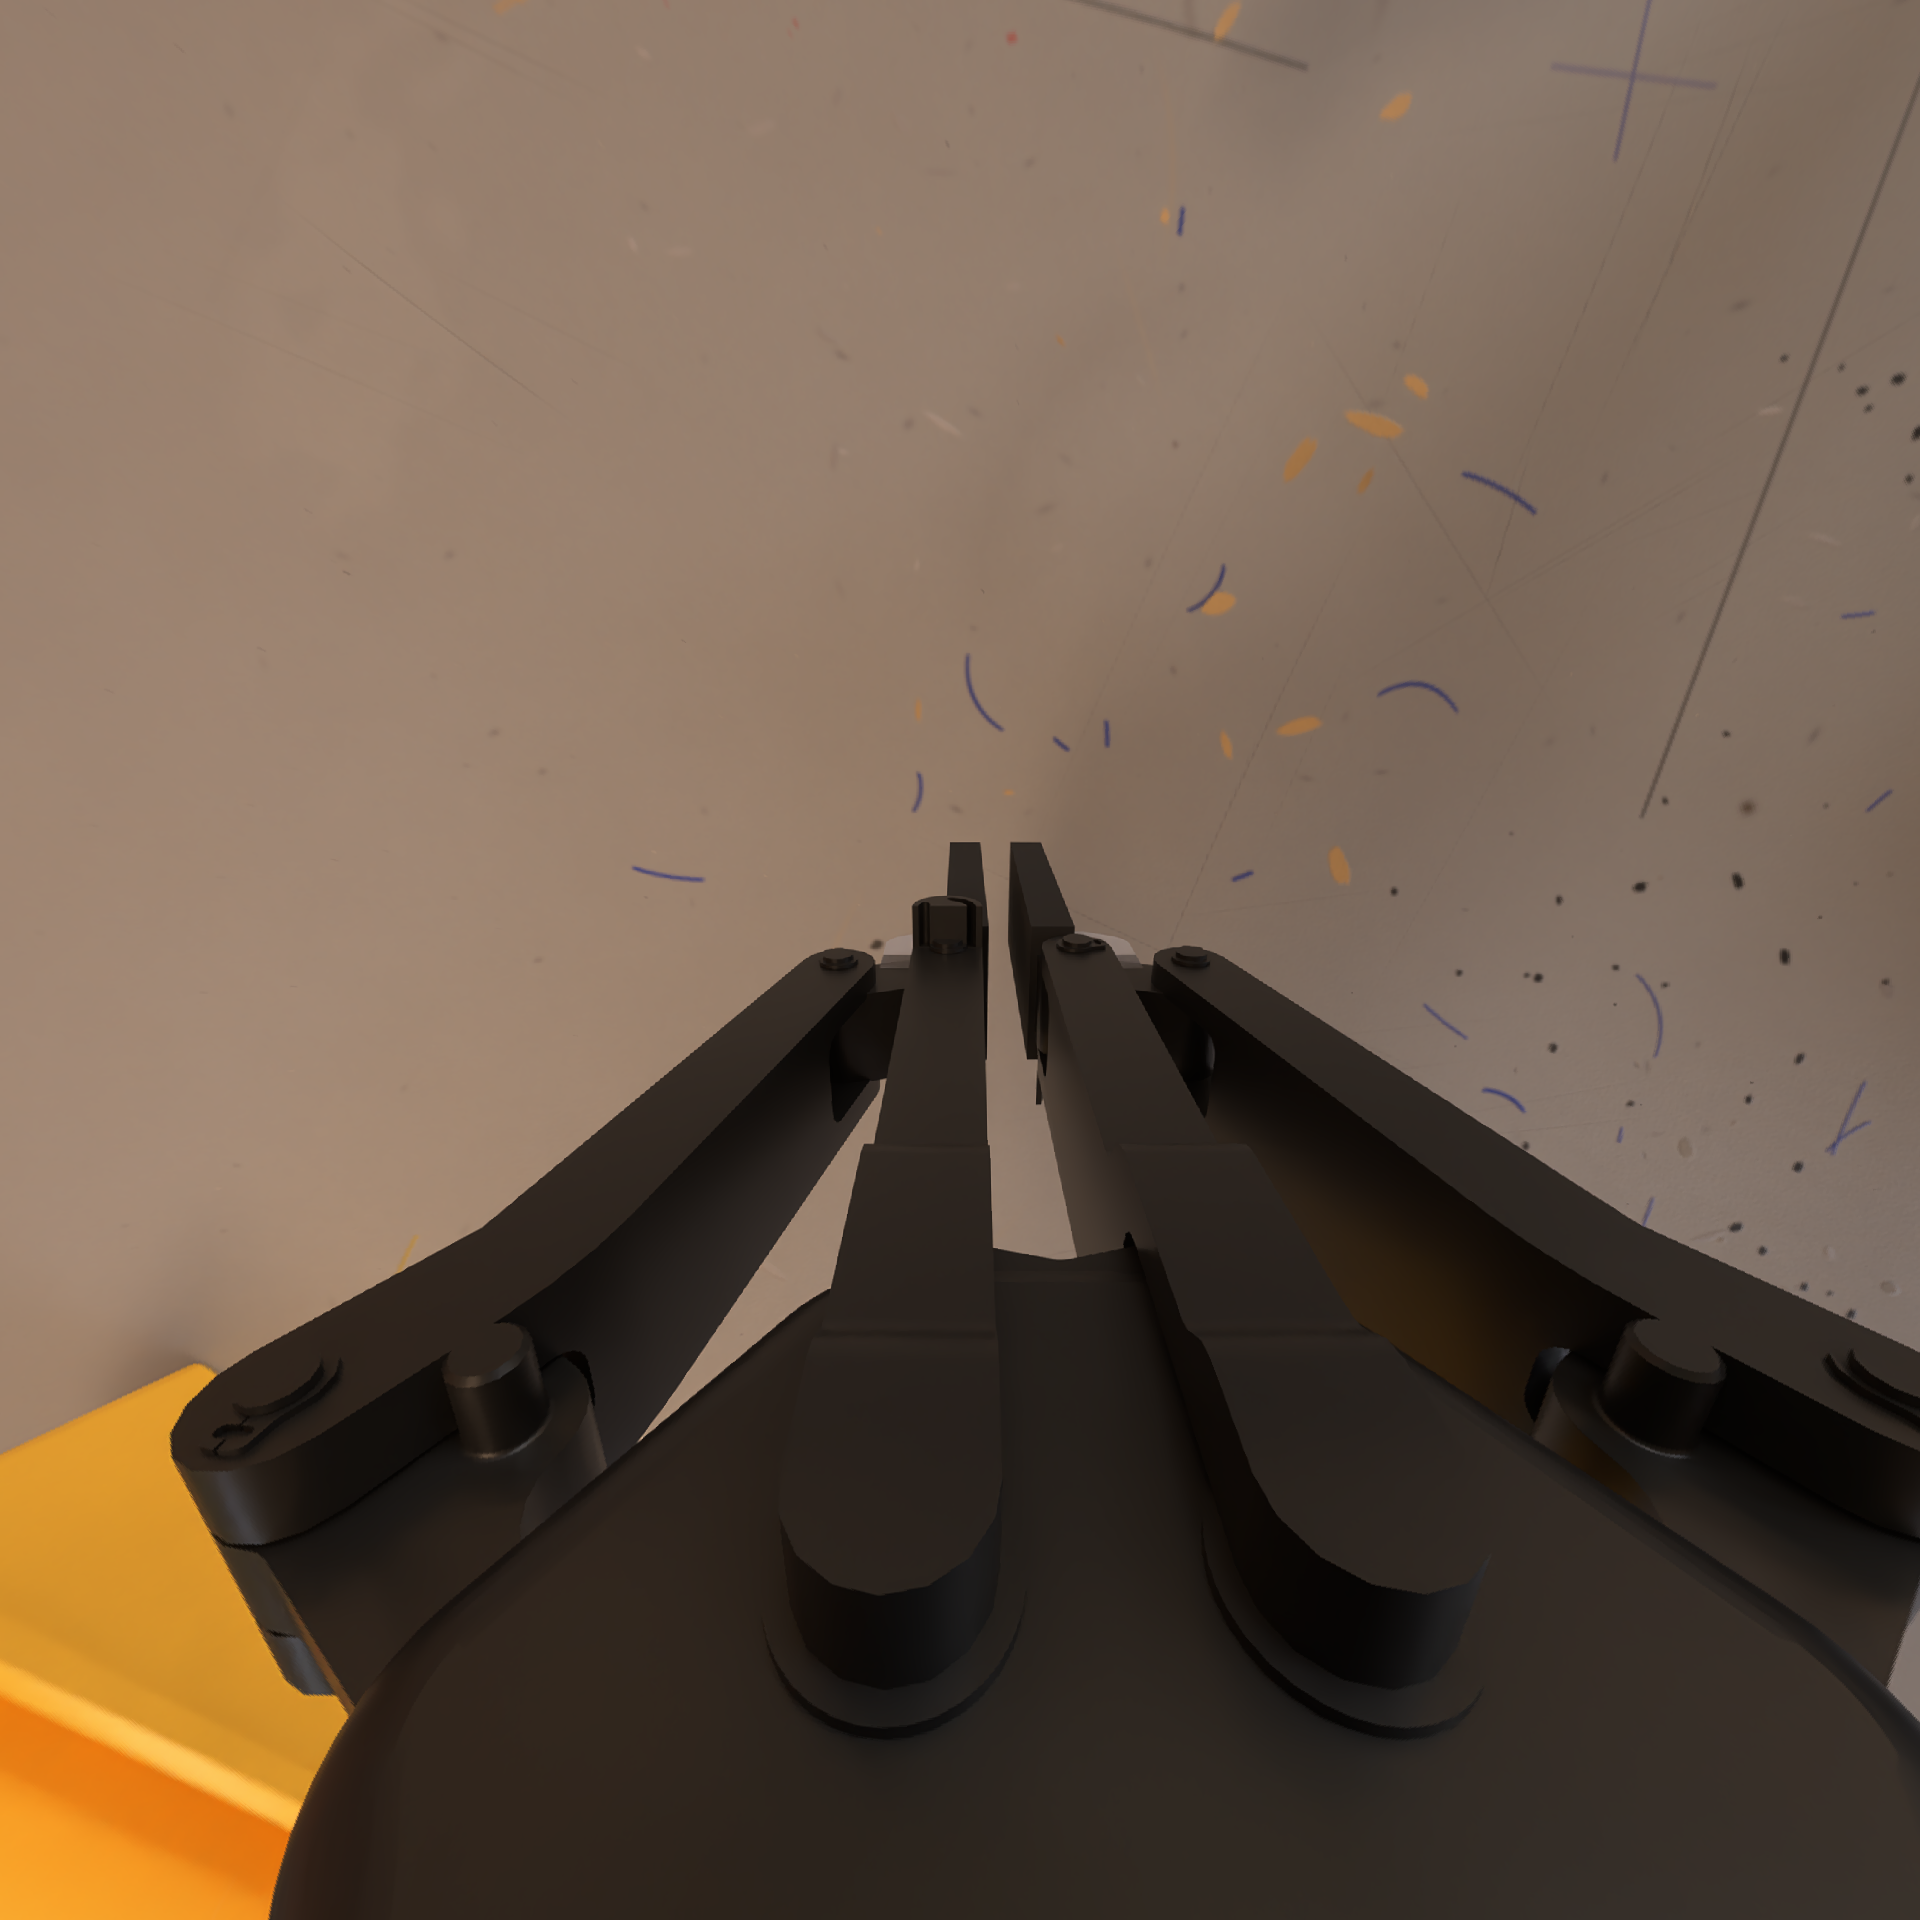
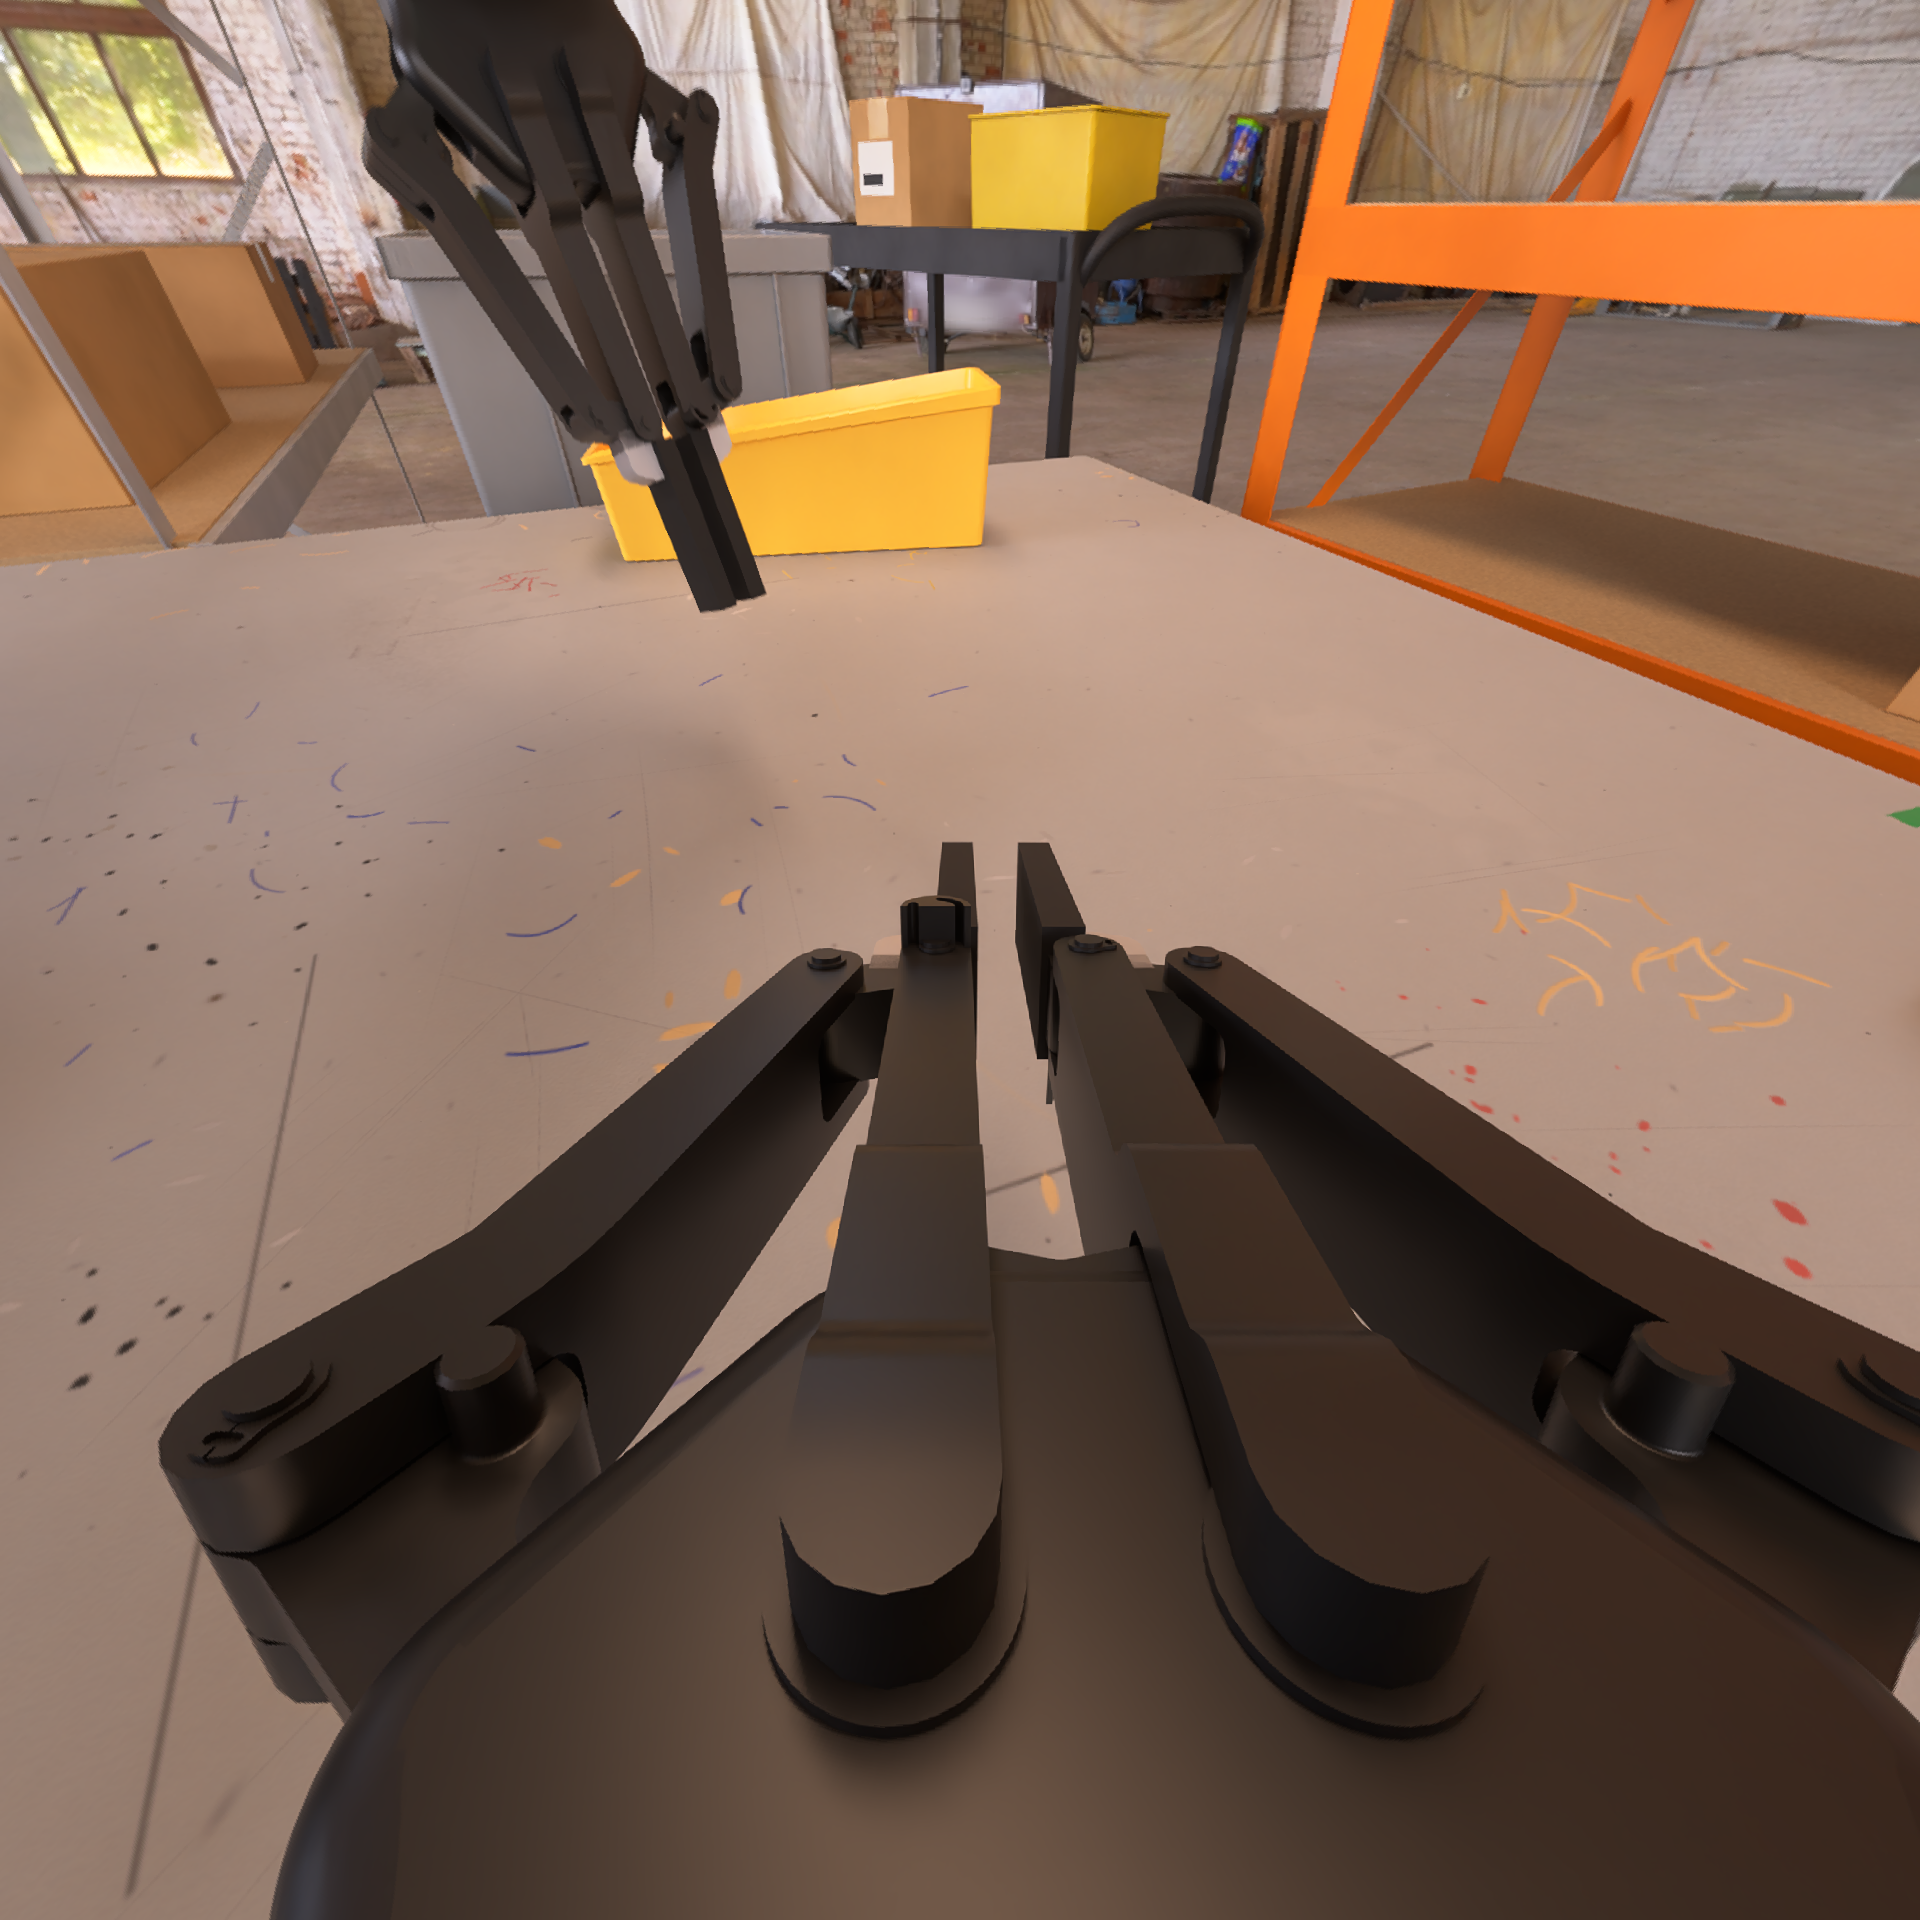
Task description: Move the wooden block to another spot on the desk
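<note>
No wooden block shows in either view. My left gripper (image 1: 995, 857) is shut and empty, pointing down at the bare, scuffed desk top (image 1: 623, 520). It also shows in the right wrist view (image 2: 732, 594), fingers together, hovering just above the desk in front of a yellow bin. My right gripper (image 2: 995, 860) is shut with a narrow gap between the pads, empty, held low over the desk (image 2: 1143, 675).
A yellow bin (image 2: 831, 468) stands at the desk's far edge; its corner shows in the left wrist view (image 1: 104, 1662). An orange shelf rack (image 2: 1558, 260) stands to the right. A grey cabinet (image 2: 478, 353) and a cart with a box and another yellow bin (image 2: 1065, 166) stand behind.
</note>
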### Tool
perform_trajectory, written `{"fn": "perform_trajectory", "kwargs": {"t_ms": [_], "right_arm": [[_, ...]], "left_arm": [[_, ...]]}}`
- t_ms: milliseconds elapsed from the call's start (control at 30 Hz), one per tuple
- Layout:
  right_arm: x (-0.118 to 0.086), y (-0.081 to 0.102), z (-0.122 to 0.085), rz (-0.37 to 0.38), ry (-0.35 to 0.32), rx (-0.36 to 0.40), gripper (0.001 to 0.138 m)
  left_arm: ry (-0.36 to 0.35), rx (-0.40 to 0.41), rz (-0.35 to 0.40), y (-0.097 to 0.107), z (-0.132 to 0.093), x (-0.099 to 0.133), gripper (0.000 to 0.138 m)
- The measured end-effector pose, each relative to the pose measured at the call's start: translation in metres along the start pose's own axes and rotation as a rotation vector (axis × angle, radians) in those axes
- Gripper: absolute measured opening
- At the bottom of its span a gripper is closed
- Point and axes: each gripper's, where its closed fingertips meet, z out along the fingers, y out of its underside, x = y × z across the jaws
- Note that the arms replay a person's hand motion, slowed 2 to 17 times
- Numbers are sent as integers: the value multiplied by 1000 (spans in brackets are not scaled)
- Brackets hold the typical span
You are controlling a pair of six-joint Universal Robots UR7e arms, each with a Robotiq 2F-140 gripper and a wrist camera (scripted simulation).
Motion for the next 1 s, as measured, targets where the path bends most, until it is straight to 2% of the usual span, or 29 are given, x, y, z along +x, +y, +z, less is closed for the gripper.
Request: {"fn": "perform_trajectory", "kwargs": {"t_ms": [233,367,500,733,1000], "right_arm": [[11,0,-1,16,54,3,12],[19,1,-3,25,103,-3,12],[28,4,-5,37,151,-13,12],[47,9,-13,49,263,-33,13],[53,8,-23,33,344,-14,13]], "left_arm": [[-60,61,7,-31,-33,-22,8],[-87,114,12,-59,-45,-35,8],[-82,165,23,-94,-47,-44,8],[-3,216,73,-160,-24,-49,7],[87,164,147,-219,32,-54,7]]}}
